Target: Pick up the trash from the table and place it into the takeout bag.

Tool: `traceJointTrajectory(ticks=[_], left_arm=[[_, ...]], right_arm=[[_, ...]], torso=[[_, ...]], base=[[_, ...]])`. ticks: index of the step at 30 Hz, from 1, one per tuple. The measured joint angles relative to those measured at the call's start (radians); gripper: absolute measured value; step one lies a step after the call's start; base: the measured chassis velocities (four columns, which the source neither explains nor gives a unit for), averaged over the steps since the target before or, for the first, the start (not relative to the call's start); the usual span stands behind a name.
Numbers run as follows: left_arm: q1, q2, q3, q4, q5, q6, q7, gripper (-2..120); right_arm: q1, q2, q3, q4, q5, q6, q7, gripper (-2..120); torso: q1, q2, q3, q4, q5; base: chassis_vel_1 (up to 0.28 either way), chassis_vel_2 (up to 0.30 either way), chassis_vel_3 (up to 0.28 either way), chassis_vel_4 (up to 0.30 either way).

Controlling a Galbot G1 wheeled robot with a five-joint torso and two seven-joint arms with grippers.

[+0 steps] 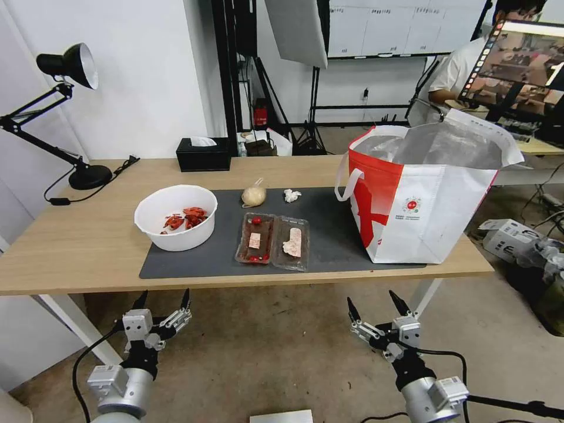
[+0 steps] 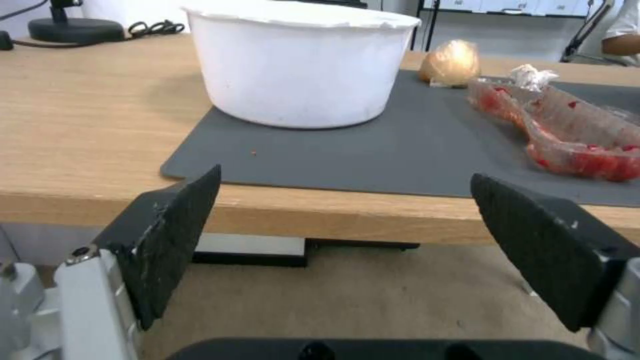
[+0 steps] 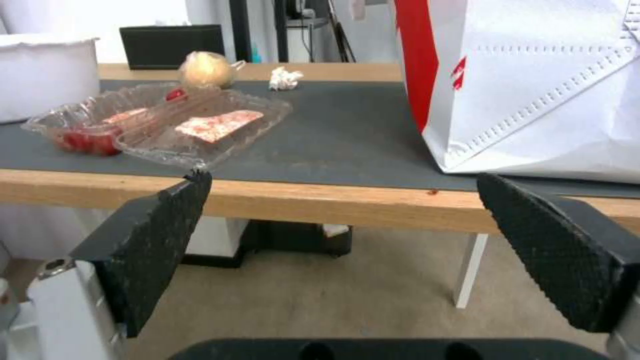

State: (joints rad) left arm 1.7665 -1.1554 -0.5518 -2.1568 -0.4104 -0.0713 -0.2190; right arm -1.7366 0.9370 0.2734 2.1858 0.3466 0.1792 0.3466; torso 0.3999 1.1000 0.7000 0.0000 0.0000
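On the table lies a dark grey mat with the trash. A white bowl with red shellfish scraps stands at the mat's left. The clear hinged tray lies open mid-mat. Behind it are the beige pouch and the crumpled tissue. The white-and-red takeout bag stands open at the right. My left gripper and right gripper are open in front of the table's front edge, holding nothing.
A black tissue box sits at the table's back edge. A black desk lamp stands at the back left with its cord. White table legs stand under the front edge. A monitor and boxes crowd the right.
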Motion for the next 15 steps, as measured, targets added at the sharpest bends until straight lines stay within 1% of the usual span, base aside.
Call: traceJointTrajectory(ticks=[15], left_arm=[[-0.001,0.000,0.000,0.000,0.000,0.002,0.000,100]], right_arm=[[0.000,0.003,0.007,0.001,0.000,-0.006,-0.003,100]], torso=[[0.000,0.000,0.000,0.0000,0.0000]], base=[[0.000,0.000,0.000,0.000]])
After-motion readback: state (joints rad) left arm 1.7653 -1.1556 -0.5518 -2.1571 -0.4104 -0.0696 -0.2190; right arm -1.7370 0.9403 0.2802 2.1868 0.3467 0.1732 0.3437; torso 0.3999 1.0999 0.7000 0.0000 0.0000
